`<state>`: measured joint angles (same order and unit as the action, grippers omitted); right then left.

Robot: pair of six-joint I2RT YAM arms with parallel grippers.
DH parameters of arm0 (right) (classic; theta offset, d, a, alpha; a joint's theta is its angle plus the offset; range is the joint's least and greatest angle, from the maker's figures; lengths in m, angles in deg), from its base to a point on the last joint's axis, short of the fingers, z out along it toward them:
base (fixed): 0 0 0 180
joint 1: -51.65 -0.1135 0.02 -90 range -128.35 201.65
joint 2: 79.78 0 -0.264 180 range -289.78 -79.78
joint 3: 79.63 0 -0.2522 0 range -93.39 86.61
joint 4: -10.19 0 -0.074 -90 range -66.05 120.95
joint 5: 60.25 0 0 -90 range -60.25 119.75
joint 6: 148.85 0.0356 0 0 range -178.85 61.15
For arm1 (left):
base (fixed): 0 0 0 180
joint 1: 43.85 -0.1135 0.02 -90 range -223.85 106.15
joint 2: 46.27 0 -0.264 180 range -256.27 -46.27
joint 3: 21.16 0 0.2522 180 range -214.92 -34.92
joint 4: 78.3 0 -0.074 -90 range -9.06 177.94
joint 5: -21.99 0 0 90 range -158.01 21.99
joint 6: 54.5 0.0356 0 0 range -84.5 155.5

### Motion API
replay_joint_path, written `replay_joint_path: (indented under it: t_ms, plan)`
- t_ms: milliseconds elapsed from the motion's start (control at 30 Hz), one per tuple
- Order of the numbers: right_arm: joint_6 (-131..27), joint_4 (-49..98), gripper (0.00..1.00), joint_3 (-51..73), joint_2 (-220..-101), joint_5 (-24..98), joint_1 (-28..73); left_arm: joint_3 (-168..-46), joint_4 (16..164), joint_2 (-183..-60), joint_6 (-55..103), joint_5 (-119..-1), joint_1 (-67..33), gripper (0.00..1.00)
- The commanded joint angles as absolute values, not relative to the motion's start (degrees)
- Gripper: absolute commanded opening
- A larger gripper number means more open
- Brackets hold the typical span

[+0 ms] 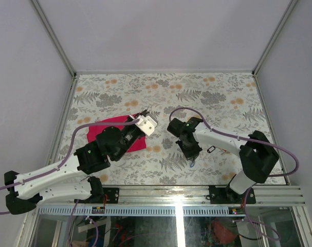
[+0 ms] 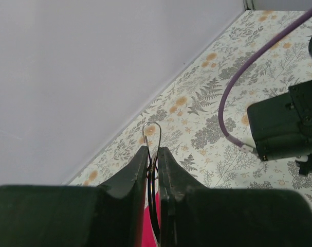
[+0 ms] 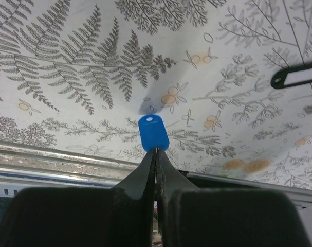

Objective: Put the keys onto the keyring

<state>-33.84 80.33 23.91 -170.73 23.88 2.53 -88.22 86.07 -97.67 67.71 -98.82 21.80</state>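
Note:
My left gripper (image 2: pixel 152 153) is shut on the keyring (image 2: pixel 151 133). A thin silvery wire loop of the ring sticks out past the fingertips, and a darker ring runs back between the jaws. In the top view this gripper (image 1: pixel 144 113) hovers at the far right corner of the magenta cloth (image 1: pixel 112 133). My right gripper (image 3: pixel 157 151) is shut on a key with a blue plastic head (image 3: pixel 153 133). The head pokes out beyond the tips with its hole at the far end, and the metal blade is hidden. That gripper (image 1: pixel 191 162) points down at the table.
A black tag with a white window (image 3: pixel 295 76) lies on the floral table cover just right of the right arm; the top view shows the same tag (image 1: pixel 211 150). The metal rail (image 3: pixel 53 164) of the near table edge runs under the right gripper. A purple cable (image 2: pixel 248 67) arcs between the arms.

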Motion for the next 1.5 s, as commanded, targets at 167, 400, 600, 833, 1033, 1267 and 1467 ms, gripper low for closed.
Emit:
replay_joint_path:
  t_ms: [167,400,600,833,1033,1267,1467]
  plan:
    - [-37.9,72.9,0.02,20.7,-178.9,26.2,2.3,-87.9,92.2,-97.9,69.3,-100.9,21.3,0.0]
    - [-37.7,66.3,0.05,17.9,-182.6,25.0,2.3,-87.9,91.9,-98.4,69.4,-100.7,21.0,0.0]
    - [-37.3,61.8,0.25,19.9,-181.4,25.0,2.3,-87.9,91.8,-98.8,69.5,-100.5,20.9,0.0]
    - [-35.3,57.5,0.4,24.9,-172.5,23.8,2.8,-88.2,91.3,-99.4,69.2,-100.1,20.7,0.0]
    - [-32.2,54.4,0.44,30.7,-166.9,26.1,4.6,-88.4,90.9,-99.7,69.1,-99.9,20.5,0.0]
    - [-30.2,40.7,0.49,42.9,-158.3,41.1,12.3,-88.7,90.2,-100.0,68.7,-99.0,20.6,0.0]
    - [-30.1,35.1,0.41,46.4,-159.0,47.1,14.7,-88.7,90.0,-100.0,68.7,-98.8,20.6,0.0]
